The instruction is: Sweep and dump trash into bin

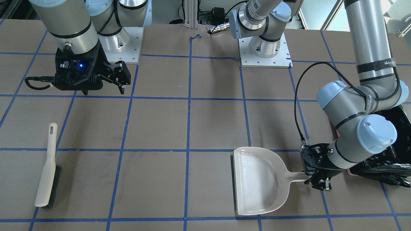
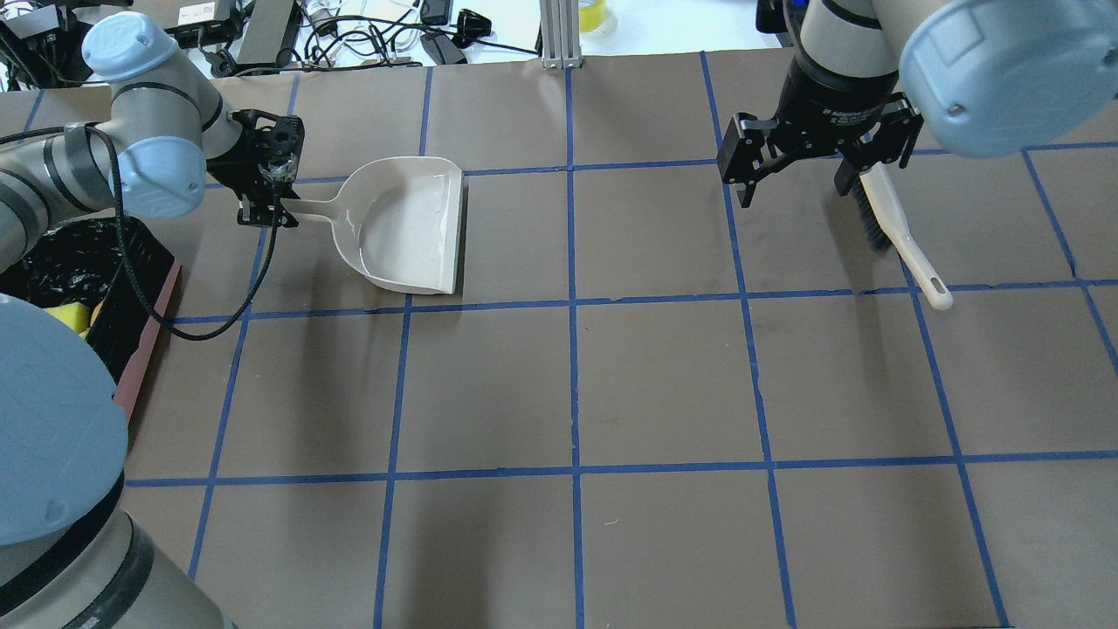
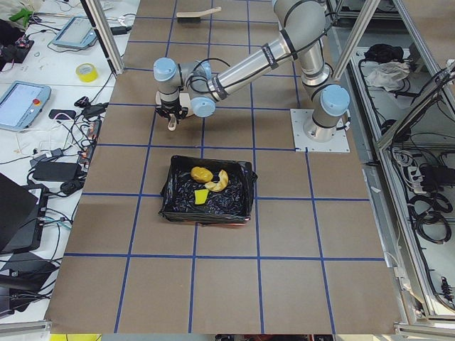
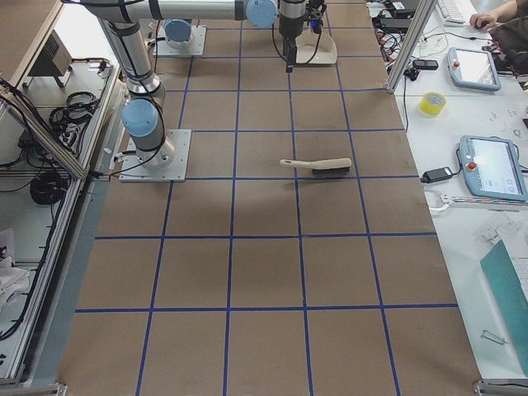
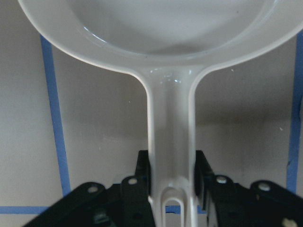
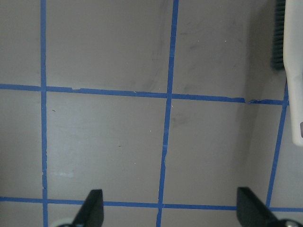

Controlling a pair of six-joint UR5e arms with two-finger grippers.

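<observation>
The left gripper (image 1: 318, 181) sits low at the lower right of the front-facing view. Its two fingers (image 5: 143, 172) press against either side of the handle of the pale dustpan (image 1: 257, 179), clamped on it. The dustpan lies flat on the brown table (image 1: 154, 122), its pan bare and its open lip turned toward the left of that view.

The bin (image 3: 178, 206) stands at the centre of the left side view, below the gripper in the frame and apart from the dustpan. All three pieces of trash lie inside it on the black bag (image 3: 231, 202). The orange lump (image 3: 200, 173) is toward the upper left, the cream crescent (image 3: 220, 182) is just beside it on the right, and the yellow wedge (image 3: 202, 196) is below them.

The right gripper (image 2: 795, 175) hovers at the upper right of the overhead view, fingers spread wide and holding nothing. The brush (image 2: 900, 236) lies on the table beside it, with its bristle end under the gripper's right-hand finger in that view and its handle pointing to the lower right
</observation>
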